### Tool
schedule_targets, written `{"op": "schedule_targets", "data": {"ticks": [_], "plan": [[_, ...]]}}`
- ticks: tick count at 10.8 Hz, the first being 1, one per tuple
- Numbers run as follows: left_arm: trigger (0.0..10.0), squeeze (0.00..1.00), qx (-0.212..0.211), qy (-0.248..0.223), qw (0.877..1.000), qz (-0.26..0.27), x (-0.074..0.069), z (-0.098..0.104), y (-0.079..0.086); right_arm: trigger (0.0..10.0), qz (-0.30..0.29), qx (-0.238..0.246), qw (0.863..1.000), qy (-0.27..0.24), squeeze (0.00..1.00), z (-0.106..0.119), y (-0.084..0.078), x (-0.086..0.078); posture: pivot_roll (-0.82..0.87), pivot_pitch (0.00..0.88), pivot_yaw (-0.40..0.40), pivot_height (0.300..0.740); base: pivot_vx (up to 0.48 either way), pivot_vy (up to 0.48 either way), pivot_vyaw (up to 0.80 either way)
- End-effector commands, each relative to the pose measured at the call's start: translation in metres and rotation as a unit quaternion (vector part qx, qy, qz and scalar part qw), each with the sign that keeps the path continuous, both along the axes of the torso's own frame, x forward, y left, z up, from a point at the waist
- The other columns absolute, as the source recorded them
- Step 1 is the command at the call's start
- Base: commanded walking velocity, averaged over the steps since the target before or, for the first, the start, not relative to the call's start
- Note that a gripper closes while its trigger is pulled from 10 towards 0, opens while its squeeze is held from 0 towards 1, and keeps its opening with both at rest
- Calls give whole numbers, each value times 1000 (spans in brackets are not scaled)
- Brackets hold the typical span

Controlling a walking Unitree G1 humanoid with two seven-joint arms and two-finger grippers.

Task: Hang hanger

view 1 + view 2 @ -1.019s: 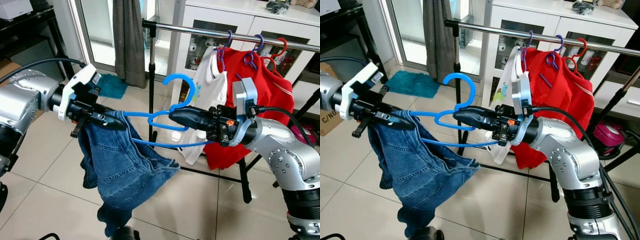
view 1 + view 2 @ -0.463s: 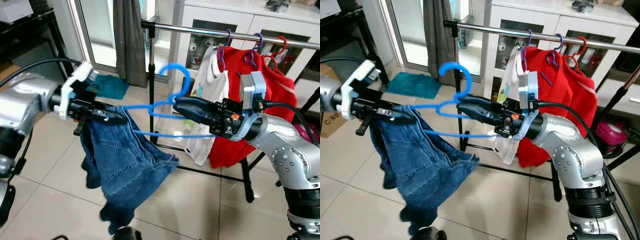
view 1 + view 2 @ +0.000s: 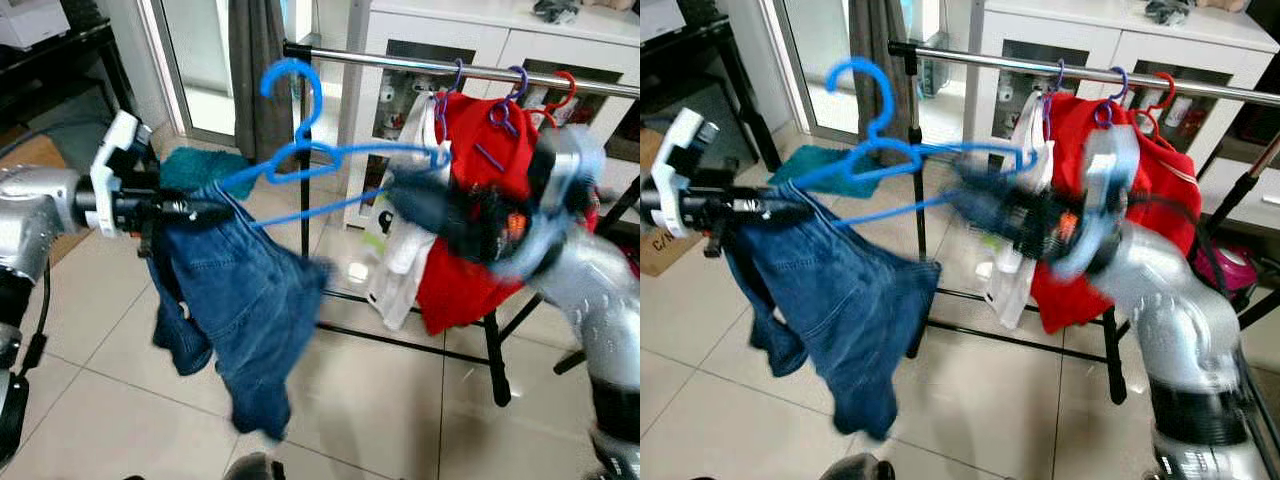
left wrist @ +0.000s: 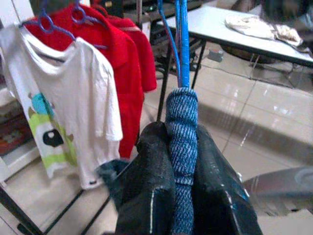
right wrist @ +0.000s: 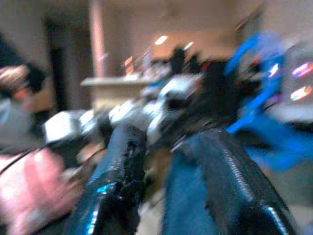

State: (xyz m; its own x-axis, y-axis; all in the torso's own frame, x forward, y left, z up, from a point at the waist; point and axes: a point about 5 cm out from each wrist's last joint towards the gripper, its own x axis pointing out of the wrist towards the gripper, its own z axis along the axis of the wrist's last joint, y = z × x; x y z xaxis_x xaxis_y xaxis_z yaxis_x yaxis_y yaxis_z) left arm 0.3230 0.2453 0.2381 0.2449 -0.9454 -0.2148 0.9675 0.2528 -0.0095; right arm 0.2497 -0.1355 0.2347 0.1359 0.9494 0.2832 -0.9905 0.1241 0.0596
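The blue hanger (image 3: 330, 160) hangs in the air beside the metal rail (image 3: 470, 68), hook up and not on it, with jeans (image 3: 235, 310) draped from one end. The left pincer (image 4: 182, 161) is pinching that denim-wrapped end. The right pincer (image 3: 420, 205) is a blur near the other end; I cannot tell its grip. A white shirt (image 3: 415, 230) and red shirts (image 3: 480, 220) hang on the rail.

Place: room in a home, used for hanging laundry.
Floor: pale glossy tiles (image 3: 400, 400).
Clothes rail: metal garment rack (image 3: 400, 62) on black legs, carrying a white T-shirt (image 3: 415, 200) and red shirts (image 3: 480, 190) on hangers.
Furniture: white cabinet (image 3: 470, 40) with glass doors behind the rack.
Doorway: glass sliding door (image 3: 200, 60), grey curtain (image 3: 255, 60) beside it, teal mat (image 3: 205, 165) on the floor.
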Motion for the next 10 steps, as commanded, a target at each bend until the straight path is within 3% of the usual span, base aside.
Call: {"op": "schedule_targets", "data": {"ticks": [1, 2, 5, 7, 10], "plan": [[0, 0, -11, -26, 1000, -12, 0, 14, -4, 10000, 35, -41, 999, 1, 1000, -8, 12, -8, 8, 0, 20, 740, 0, 0, 0], [0, 0, -23, -42, 999, -25, 0, 24, -11, 10000, -3, -85, 996, -5, 1000, -27, 34, -1, 10, 0, 20, 740, 0, 0, 0], [0, 0, -47, -70, 995, -56, -2, 47, -26, 10000, -96, -125, 986, -54, 1000, -44, 68, 17, 16, 0, 23, 740, 0, 0, 0], [0, 0, -49, -70, 994, -74, -7, 53, -31, 10000, -122, -93, 986, -62, 0, -40, 79, 19, 22, 0, 20, 740, 0, 0, 0], [0, 0, -51, -67, 993, -77, -9, 55, -30, 10000, -137, -92, 983, -82, 0, -41, 84, 22, 21, 0, 20, 740, 0, 0, 0]]}}
